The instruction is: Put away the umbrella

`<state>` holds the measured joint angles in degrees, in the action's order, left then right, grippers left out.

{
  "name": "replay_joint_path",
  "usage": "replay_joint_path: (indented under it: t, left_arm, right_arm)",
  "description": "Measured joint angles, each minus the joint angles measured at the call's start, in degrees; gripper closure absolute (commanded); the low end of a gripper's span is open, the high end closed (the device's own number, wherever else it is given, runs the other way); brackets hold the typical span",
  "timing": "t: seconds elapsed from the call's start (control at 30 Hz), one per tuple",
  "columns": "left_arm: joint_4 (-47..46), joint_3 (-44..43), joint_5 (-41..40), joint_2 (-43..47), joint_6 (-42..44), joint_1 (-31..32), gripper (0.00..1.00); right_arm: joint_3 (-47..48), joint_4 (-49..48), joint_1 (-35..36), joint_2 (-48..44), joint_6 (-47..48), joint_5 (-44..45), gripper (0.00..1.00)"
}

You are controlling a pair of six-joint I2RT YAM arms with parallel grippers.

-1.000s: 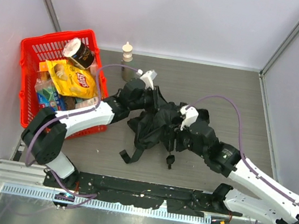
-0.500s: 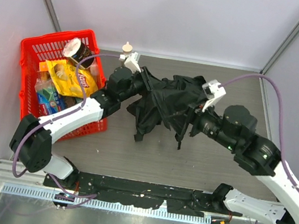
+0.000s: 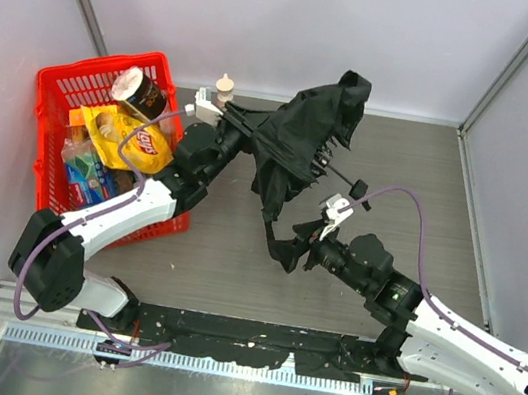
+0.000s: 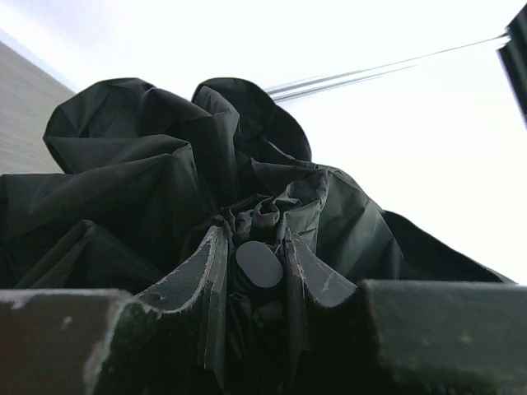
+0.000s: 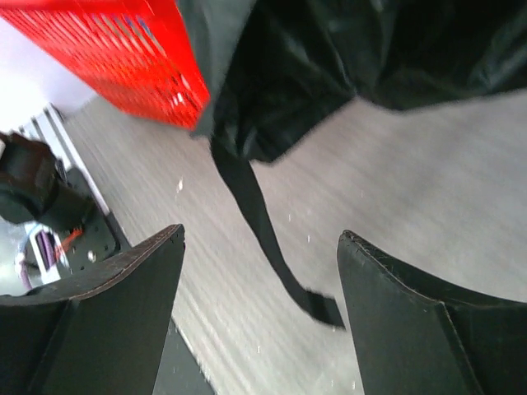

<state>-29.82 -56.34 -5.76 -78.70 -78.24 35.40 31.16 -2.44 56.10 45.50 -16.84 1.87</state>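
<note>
The left claw (image 4: 259, 247) is nearly closed, pinched on the crumpled, matte black fabric of the umbrella (image 3: 304, 138), which is held above the wood-grain table (image 3: 428, 185) beside a red mesh basket (image 3: 58, 92). A thin shaft (image 3: 339, 175) is seen jutting rightward. The right claw (image 5: 259, 234) is spread wide and empty, kept low near a dangling strap (image 5: 255, 214), with its arm stretched forward.

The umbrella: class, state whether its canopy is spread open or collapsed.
Collapsed: the umbrella hangs in bunched, crumpled folds, not stretched taut.
</note>
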Motion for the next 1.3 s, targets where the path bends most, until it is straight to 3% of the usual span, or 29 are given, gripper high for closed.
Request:
replay_joint_path:
  t: [0.2, 0.33, 0.4, 0.43, 0.47, 0.5, 0.57, 0.87, 0.9, 0.93, 1.0, 1.1, 1.2, 1.3]
  left_arm:
    - [-3.89, -0.15, -2.10, -0.35, -6.56, 0.50, 1.00]
    - [-4.68, -0.76, -4.00, -0.70, -9.97, 1.51, 1.00]
    - [-4.92, -1.55, -4.52, -1.09, -11.50, 2.01, 1.00]
    - [-5.11, -2.12, -4.79, -1.40, -12.28, 2.27, 1.00]
    - [-5.20, -2.89, -5.03, -1.73, -13.20, 2.56, 1.00]
    - [-5.31, -3.39, -5.20, -1.90, -13.64, 2.78, 1.00]
    - [-5.35, -4.74, -5.64, -2.23, -14.40, 3.23, 1.00]
    - [-21.59, -8.92, -3.93, -8.09, -17.92, 4.42, 1.00]
    - [-22.67, -8.90, -3.74, -8.55, -18.25, 4.70, 1.00]
    - [-23.69, -8.87, -3.41, -8.96, -18.47, 5.09, 1.00]
    - [-25.14, -8.33, -2.67, -9.11, -18.29, 5.66, 1.00]
    - [-28.59, -6.45, -0.61, -8.68, -16.24, 6.10, 1.00]
    - [-31.47, -3.37, 4.39, -7.67, -11.65, 4.52, 1.00]
    - [-32.44, -1.33, 9.97, -7.15, -6.54, 1.68, 1.00]
  right_arm:
    - [-1.31, -14.67, 0.00, 0.13, 5.81, 1.07, 0.23]
    - [-3.13, -24.72, 0.00, 3.26, 8.20, 1.09, 0.32]
    - [-5.33, -30.71, 0.00, 6.38, 9.31, 1.55, 0.47]
    - [-6.47, -33.18, 0.00, 8.35, 9.75, 2.10, 0.63]
    - [-7.87, -36.44, 0.04, 10.93, 10.27, 2.93, 0.71]
    - [-8.83, -38.51, 0.04, 12.70, 10.82, 3.61, 0.87]
    - [-11.54, -43.82, 0.04, 16.33, 11.17, 5.38, 0.99]
    - [-21.73, -66.27, 0.02, 28.35, 9.11, 12.50, 0.99]
    - [-22.21, -67.14, -0.09, 29.07, 8.72, 12.92, 0.91]
    - [-22.47, -67.56, -0.28, 29.24, 8.24, 13.14, 0.64]
    - [-22.32, -66.25, -0.50, 27.91, 6.75, 13.49, 0.48]
    - [-19.54, -52.76, -0.66, 20.39, 3.87, 14.38, 0.46]
    - [-11.34, -29.38, -0.66, 9.88, -2.10, 16.06, 0.37]
    - [-5.99, -11.28, -0.66, 0.11, -7.87, 17.46, 0.36]
